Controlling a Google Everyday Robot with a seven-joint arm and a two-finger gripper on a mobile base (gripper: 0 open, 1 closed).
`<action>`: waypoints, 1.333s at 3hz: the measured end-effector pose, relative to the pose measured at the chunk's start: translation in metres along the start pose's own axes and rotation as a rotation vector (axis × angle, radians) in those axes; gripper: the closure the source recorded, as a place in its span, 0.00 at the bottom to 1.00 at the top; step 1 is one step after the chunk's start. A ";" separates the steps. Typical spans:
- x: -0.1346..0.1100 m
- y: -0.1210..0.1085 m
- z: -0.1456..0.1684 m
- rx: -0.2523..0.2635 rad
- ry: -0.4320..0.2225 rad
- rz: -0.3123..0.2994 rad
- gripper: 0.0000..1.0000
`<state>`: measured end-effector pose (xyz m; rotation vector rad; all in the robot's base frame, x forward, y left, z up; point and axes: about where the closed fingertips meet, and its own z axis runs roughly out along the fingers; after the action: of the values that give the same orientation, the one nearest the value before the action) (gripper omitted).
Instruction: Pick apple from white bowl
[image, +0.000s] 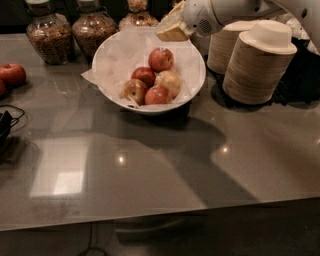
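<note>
A grey, glossy surface (150, 165) holds a wide white bowl (152, 108) lined with crumpled white paper. Five apples are heaped inside the bowl. The apple (161, 59) to be picked is the round, evenly red one. It lies at the back of the heap, nearest the bowl's far rim, with nothing on top of it. A smaller, darker apple (145, 76) and a pale yellow apple (170, 82) lie just in front of it.

The robot's claw (172, 32) hovers above the bowl's far right rim, a little above and behind the red apple and not touching it. It carries nothing, and how wide it stands cannot be told from this angle.

Two glass jars (46, 35) of brown dry food stand behind the bowl to its left. Stacks of tan disposable bowls (260, 70) stand to the bowl's right. A loose red apple (12, 74) lies well to the bowl's left (it is not part of the job).

The step in hand looks like the approach, with no grasp made yet. The next move probably calls for lowering the claw over the red apple, clear of the rim and the paper, then closing on it without nudging its neighbours.
</note>
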<state>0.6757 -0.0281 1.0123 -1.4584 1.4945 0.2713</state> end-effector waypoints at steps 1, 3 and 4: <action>0.000 0.000 0.000 0.000 0.000 0.000 0.12; 0.000 0.000 0.001 -0.001 0.001 0.000 0.00; 0.011 0.000 0.006 0.017 0.021 0.014 0.00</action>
<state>0.6804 -0.0306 1.0015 -1.4421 1.5208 0.2515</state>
